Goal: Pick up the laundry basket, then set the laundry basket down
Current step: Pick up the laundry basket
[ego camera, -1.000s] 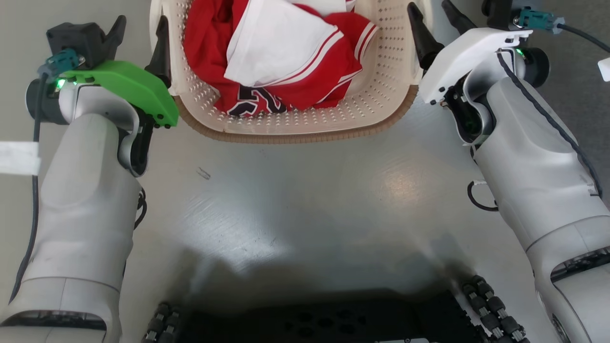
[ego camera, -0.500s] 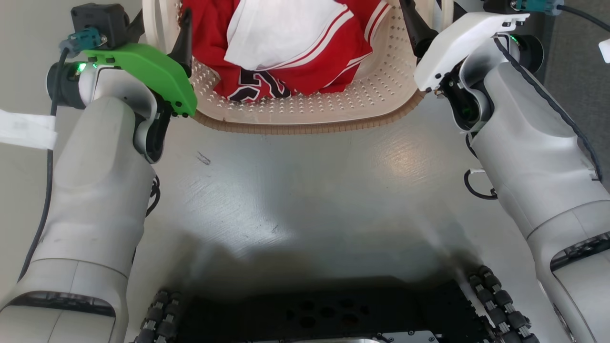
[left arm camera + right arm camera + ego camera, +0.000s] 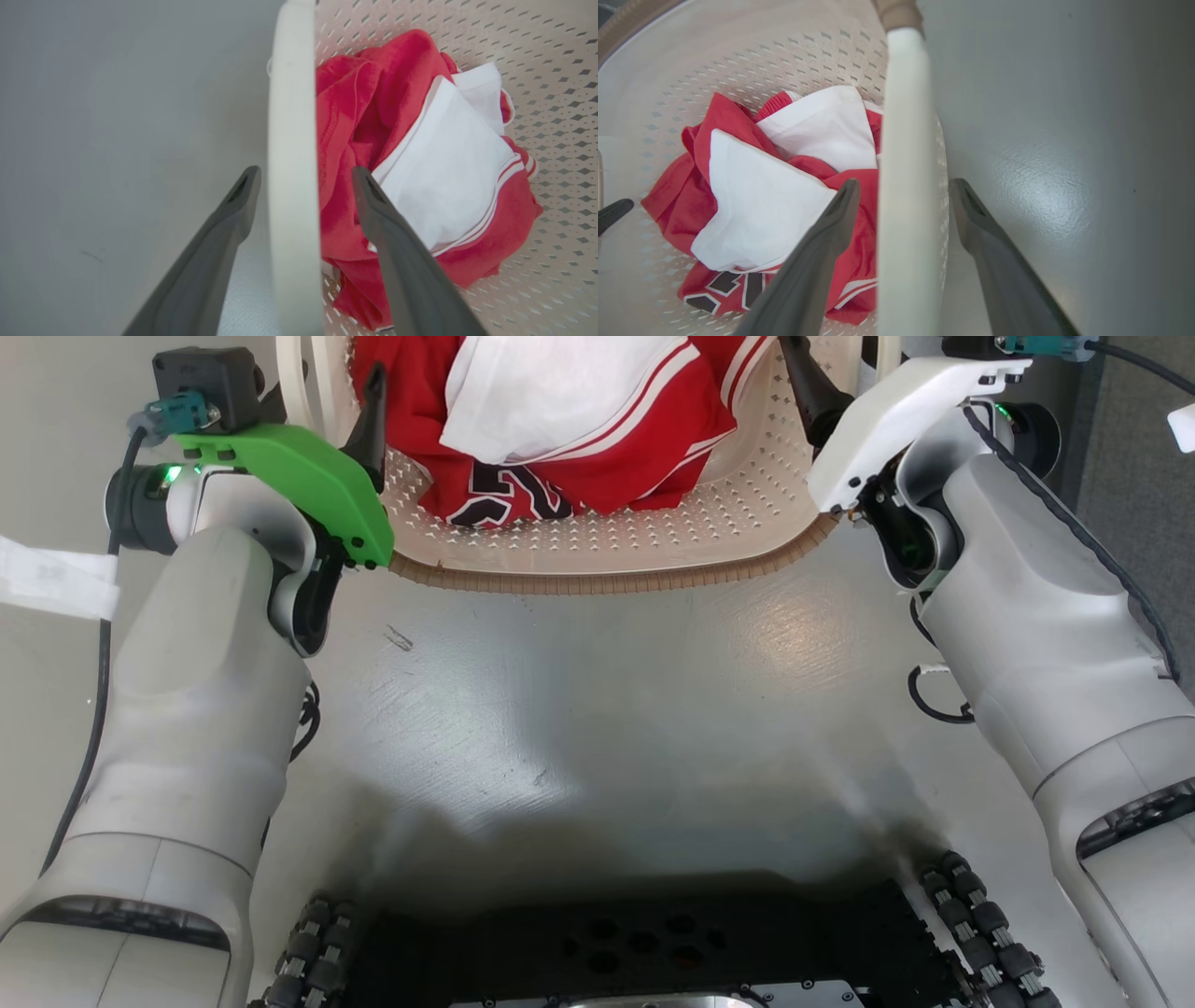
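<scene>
Head view: basket (image 3: 607, 581) on floor (image 3: 597, 709) ahead, clothes (image 3: 560, 420) inside. Wrist views: left gripper (image 3: 306, 171) spread, astride left handle (image 3: 290, 116), not clamped; right gripper (image 3: 904, 183) likewise over right handle (image 3: 903, 116). Advice: close both together, squarely on handles, then lift level to avoid tipping clothes.

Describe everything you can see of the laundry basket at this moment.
The laundry basket is cream perforated plastic, rounded-rectangular, with a brown woven-look rim and smooth white side handles. It stands upright before the robot, holding crumpled red and white clothes. The open left hand straddles the left handle, and the open right hand straddles the right handle. Each has one finger inside and one outside, with gaps showing, so neither grips yet.
</scene>
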